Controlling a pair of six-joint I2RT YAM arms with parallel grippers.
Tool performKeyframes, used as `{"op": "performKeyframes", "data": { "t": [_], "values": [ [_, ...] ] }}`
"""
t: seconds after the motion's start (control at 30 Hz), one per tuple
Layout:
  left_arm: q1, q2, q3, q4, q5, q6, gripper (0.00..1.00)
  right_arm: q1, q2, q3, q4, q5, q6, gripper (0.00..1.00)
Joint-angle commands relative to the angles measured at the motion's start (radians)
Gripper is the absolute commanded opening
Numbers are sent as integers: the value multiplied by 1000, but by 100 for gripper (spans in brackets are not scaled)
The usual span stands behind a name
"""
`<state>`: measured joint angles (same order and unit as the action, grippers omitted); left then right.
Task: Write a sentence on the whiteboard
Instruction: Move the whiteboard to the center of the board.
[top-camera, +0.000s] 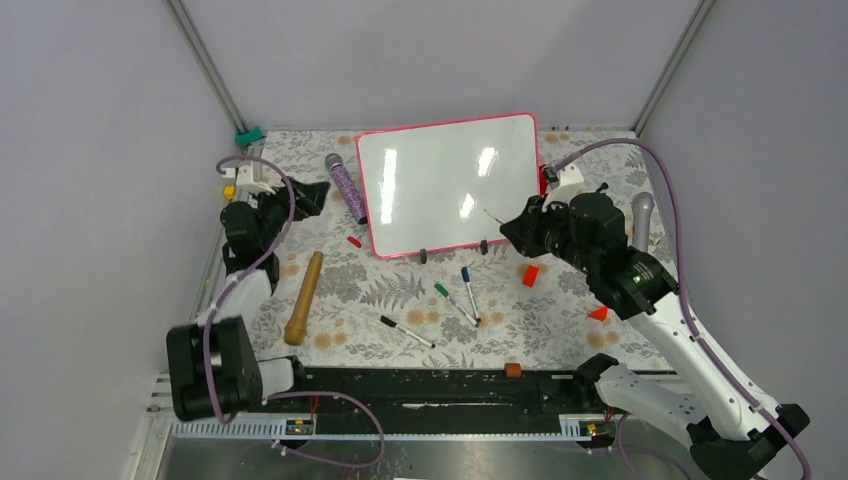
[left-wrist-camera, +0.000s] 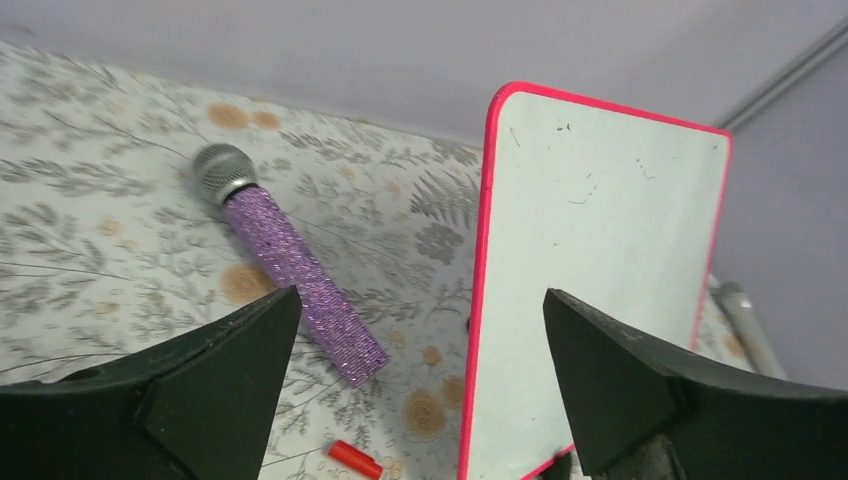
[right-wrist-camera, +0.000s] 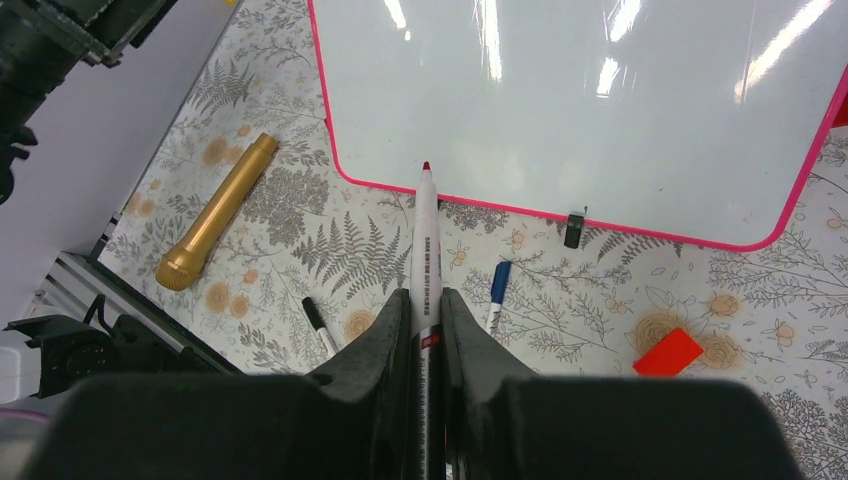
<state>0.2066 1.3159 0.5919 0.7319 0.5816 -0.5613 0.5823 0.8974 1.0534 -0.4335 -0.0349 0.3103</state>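
Facing whiteboard (top-camera: 445, 185), right gripper (top-camera: 512, 228) clamping red marker (right-wrist-camera: 425, 240)

— What finish do you see on the whiteboard (top-camera: 440, 180)?
— Glossy and smooth; you can see glare streaks on it. The purple microphone (left-wrist-camera: 300, 270) is rough with glitter, its head metal mesh.
— And the fingers (left-wrist-camera: 220, 390)?
— Matt black plastic, you'll find.

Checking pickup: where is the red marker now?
Right wrist view: the red marker is clamped in the right gripper, tip at the whiteboard's near edge, left of centre.
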Motion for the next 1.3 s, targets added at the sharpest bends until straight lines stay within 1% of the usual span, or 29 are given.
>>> {"op": "performKeyframes", "data": {
  "t": [0.0,0.07,0.13,0.17,0.2,0.27,0.3,0.33,0.37,0.43,0.47,0.53,0.57,0.67,0.73,0.8,0.87,0.93,0.97,1.03,1.1,1.17,1.27],
  "values": [
    [-33,-175,-116,-174,-324,223,93,-3,-12,30,26,8,-4,0],
    [-32,-202,-176,-130,-377,224,87,-2,-7,32,26,1,1,0],
    [-32,-216,-212,-89,-422,219,85,-3,-5,34,27,-3,4,0],
    [-30,-217,-222,-81,-440,206,85,-3,-4,34,26,-2,6,0],
    [-27,-214,-225,-80,-440,203,96,-3,-4,34,26,-2,7,0],
    [-18,-199,-218,-90,-417,198,99,-3,-9,30,27,7,8,0],
    [-16,-193,-218,-90,-423,198,97,-3,-13,28,26,13,10,0],
    [-17,-196,-217,-114,-460,200,89,-2,-17,25,28,17,9,0],
    [-22,-210,-214,-143,-500,216,86,-3,-21,23,29,19,10,0],
    [-39,-218,-225,-154,-546,277,86,-2,-26,19,29,23,10,0],
    [-43,-215,-244,-124,-548,290,87,-2,-28,18,29,24,11,0],
    [-45,-195,-284,-37,-521,294,98,-3,-33,15,29,23,12,0],
    [-45,-176,-293,-6,-513,287,99,-3,-32,14,29,22,12,0],
    [-44,-120,-288,11,-483,272,99,-2,-38,10,29,22,12,0],
    [-44,-136,-321,37,-535,242,99,-3,-44,7,30,24,14,0],
    [-48,-173,-357,45,-644,208,99,-3,-47,4,31,25,14,0],
    [-51,-197,-384,71,-676,204,99,-3,-49,-1,31,28,14,0],
    [-82,-209,-369,19,-823,172,99,-3,-52,-7,35,28,11,0],
    [-92,-217,-364,-18,-860,160,99,-2,-51,-7,37,29,11,0],
    [-95,-218,-379,25,-812,187,99,-3,-49,-9,39,29,13,0],
    [-97,-207,-365,16,-787,205,99,-2,-47,-7,38,26,13,0],
    [-98,-191,-341,-22,-806,197,99,-3,-47,-8,39,28,12,0],
    [-97,-153,-281,-121,-866,171,99,-2,-53,-11,38,29,5,0]
  ]
}}
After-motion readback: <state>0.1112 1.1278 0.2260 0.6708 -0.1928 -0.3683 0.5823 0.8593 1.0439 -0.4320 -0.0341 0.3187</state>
